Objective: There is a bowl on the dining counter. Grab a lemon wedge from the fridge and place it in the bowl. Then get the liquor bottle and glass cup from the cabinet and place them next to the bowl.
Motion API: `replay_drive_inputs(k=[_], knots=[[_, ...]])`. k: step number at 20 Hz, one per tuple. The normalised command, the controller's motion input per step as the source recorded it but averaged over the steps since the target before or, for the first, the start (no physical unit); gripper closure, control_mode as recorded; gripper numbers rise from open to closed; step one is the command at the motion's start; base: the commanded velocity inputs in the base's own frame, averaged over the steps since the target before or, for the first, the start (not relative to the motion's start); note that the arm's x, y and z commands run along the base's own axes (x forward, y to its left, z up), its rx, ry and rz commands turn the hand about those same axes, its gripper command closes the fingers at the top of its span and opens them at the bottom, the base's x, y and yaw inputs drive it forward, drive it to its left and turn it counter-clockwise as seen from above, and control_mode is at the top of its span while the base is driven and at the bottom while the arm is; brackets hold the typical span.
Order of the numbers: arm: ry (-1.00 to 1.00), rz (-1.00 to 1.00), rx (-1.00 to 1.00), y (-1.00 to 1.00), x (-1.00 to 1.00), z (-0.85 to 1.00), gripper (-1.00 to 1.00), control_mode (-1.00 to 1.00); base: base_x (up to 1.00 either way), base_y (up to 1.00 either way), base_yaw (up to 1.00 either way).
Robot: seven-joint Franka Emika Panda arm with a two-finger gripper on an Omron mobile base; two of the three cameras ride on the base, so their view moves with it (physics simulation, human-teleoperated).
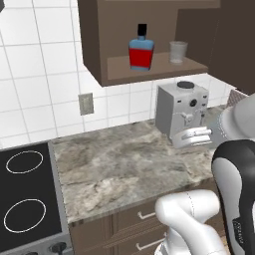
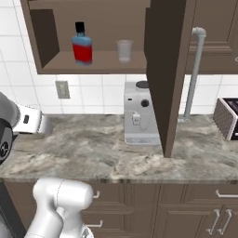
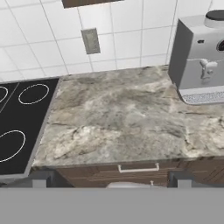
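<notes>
So the marbled tabletop (image 1: 124, 169) runs wide along the white tiled wall (image 1: 40, 74), with a black cooktop (image 1: 25, 194) at its left end. Above it the dark brown cabinet (image 2: 169, 69) hangs open. A grey coffee machine (image 2: 139, 114) stands on the tabletop under the shelf. The liquor bottle (image 1: 141, 50) is upright on the cabinet shelf, the glass cup (image 1: 178, 52) near it on its right, not touching. The gripper's fingers (image 3: 39, 180) are spread wide apart, holding nothing, up higher than the tabletop.
</notes>
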Motion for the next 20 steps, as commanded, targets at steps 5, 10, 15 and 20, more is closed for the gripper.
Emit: replay_drive_inputs(k=[5, 10, 15, 20], knots=[[0.0, 0.0, 0.0, -0.01, 0.01, 0.0, -1.0, -1.0, 0.18, -0.01, 0.0], [-0.08, 0.0, -0.01, -0.04, 0.0, 0.25, -1.0, -1.0, 0.0, 0.0, 0.0], [-0.27, 0.0, -0.05, -0.07, 0.0, 0.96, -1.0, -1.0, 0.0, 0.0, 0.0], [-0.27, -0.01, -0.08, -0.14, 0.0, 1.0, -1.0, -1.0, 0.0, 0.0, 0.0]])
